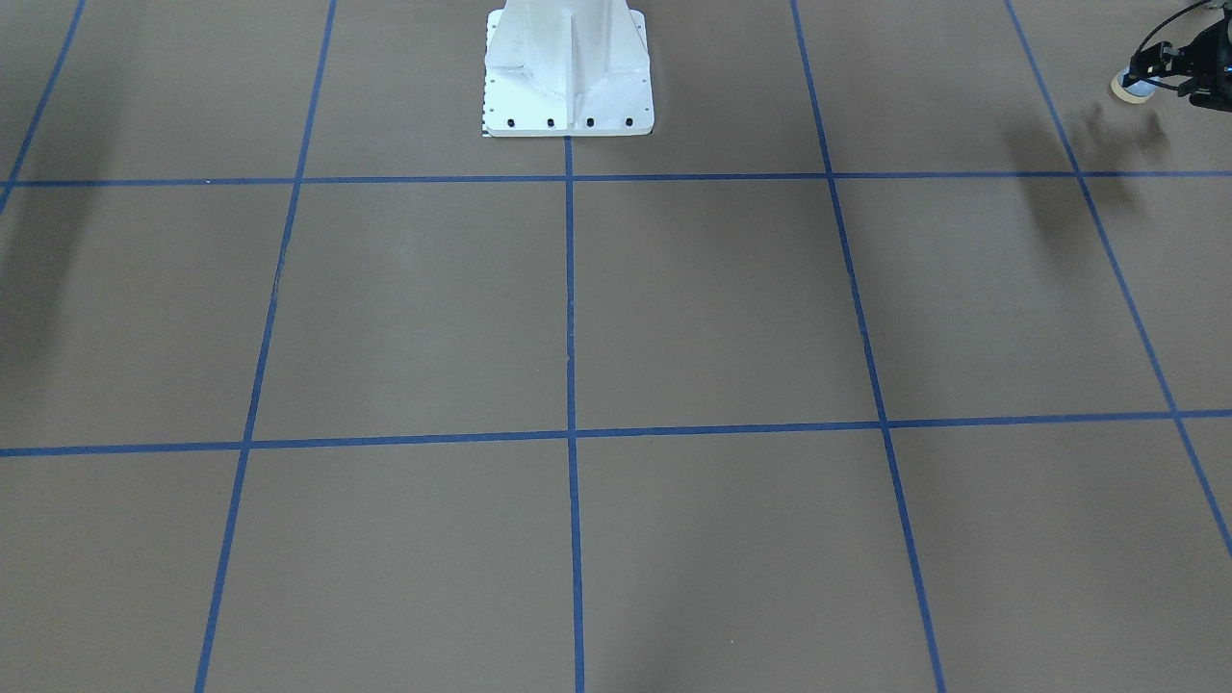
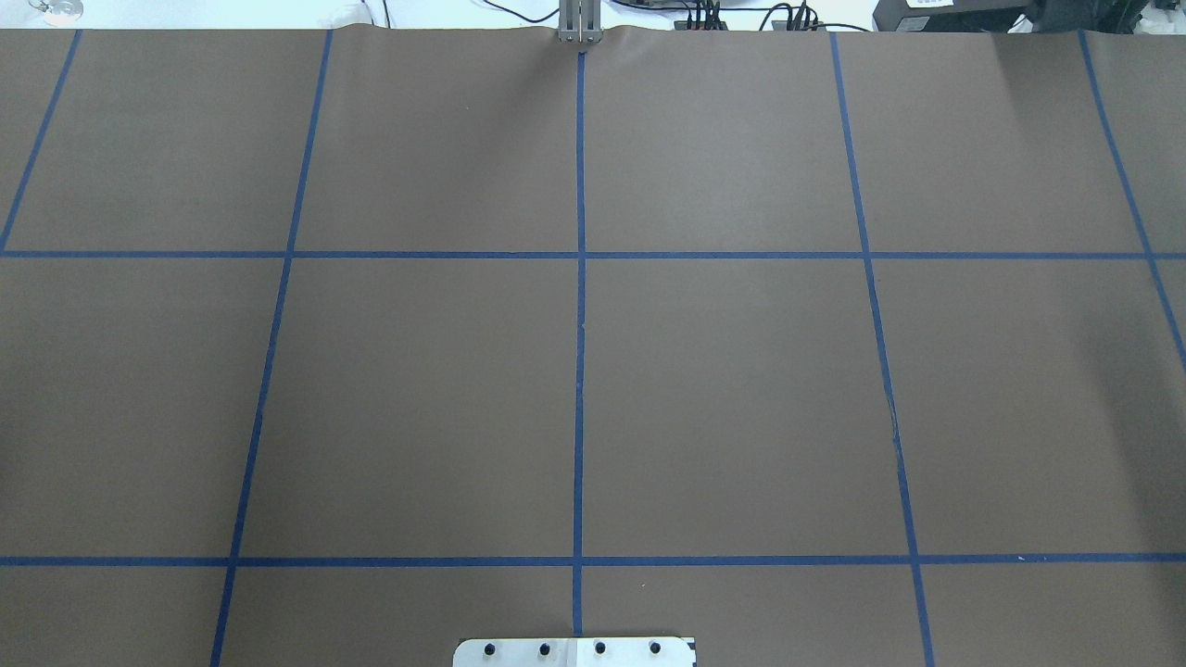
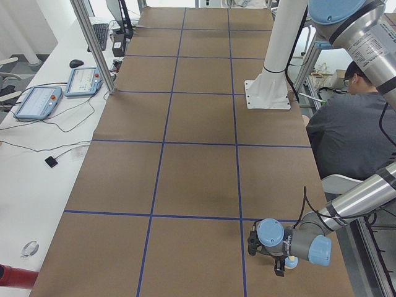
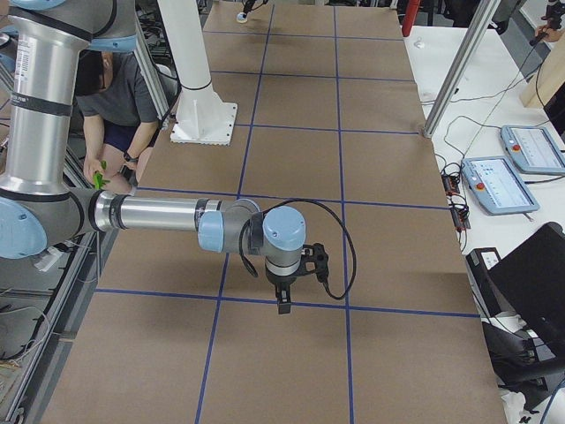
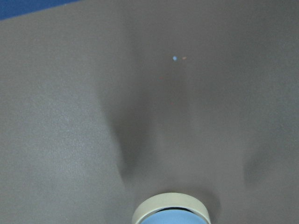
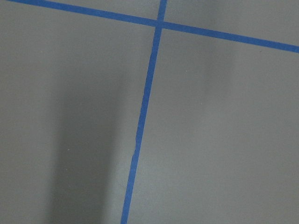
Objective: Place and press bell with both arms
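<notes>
The light-blue bell [image 1: 1128, 89] with its cream base is by my left gripper [image 1: 1150, 72] at the top right corner of the front-facing view, on the brown table. In the exterior left view the bell [image 3: 291, 262] stands on the table by the near arm's gripper [image 3: 281, 267]. The left wrist view shows the bell's cream rim [image 5: 170, 210] at the bottom edge. My right gripper [image 4: 283, 303] shows only in the exterior right view, pointing down well above the table; I cannot tell if it is open. No arm shows in the overhead view.
The white bolted pedestal [image 1: 568, 72] stands at the table's robot side. A seated operator [image 3: 346, 130] is beside the table near the pedestal. Control tablets [image 4: 494, 185] lie on the white side bench. Blue tape lines [image 6: 140, 121] mark grid squares.
</notes>
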